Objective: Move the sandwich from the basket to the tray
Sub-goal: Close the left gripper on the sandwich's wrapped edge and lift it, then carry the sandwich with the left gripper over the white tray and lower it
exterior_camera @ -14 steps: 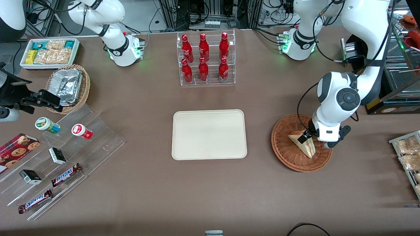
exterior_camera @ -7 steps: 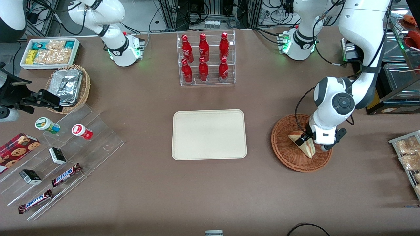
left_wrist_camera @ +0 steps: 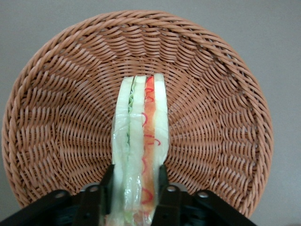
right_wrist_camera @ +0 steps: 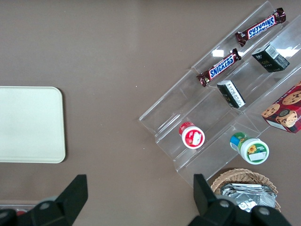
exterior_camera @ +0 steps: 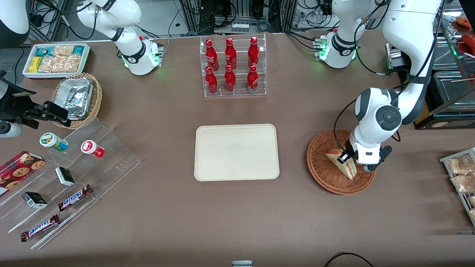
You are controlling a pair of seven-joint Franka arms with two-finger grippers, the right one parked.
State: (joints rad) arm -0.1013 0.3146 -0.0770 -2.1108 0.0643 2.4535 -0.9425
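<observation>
Wrist view: black two-finger gripper (left_wrist_camera: pixel 135 188) clamping triangular layered sandwich wedge (left_wrist_camera: pixel 140 141) by bread faces in reddish-brown round wicker basket (left_wrist_camera: pixel 56 117) (soft, squashable, judging light); gentle squeeze needed.

Cream tray (right_wrist_camera: pixel 28 125) on a brown table (right_wrist_camera: pixel 117 56), well apart from a clear stepped stand (right_wrist_camera: pixel 164 123) bearing two Snickers bars (right_wrist_camera: pixel 218 68), two dark boxes (right_wrist_camera: pixel 231 93), a red-lidded cup (right_wrist_camera: pixel 191 135) and a green-lidded cup (right_wrist_camera: pixel 249 148), near a foil-filled wicker basket (right_wrist_camera: pixel 225 181).

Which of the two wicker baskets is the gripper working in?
The reddish-brown basket toward the working arm's end, holding the sandwich. The gripper straddles the sandwich there. The lighter tan basket holds foil containers.
</observation>
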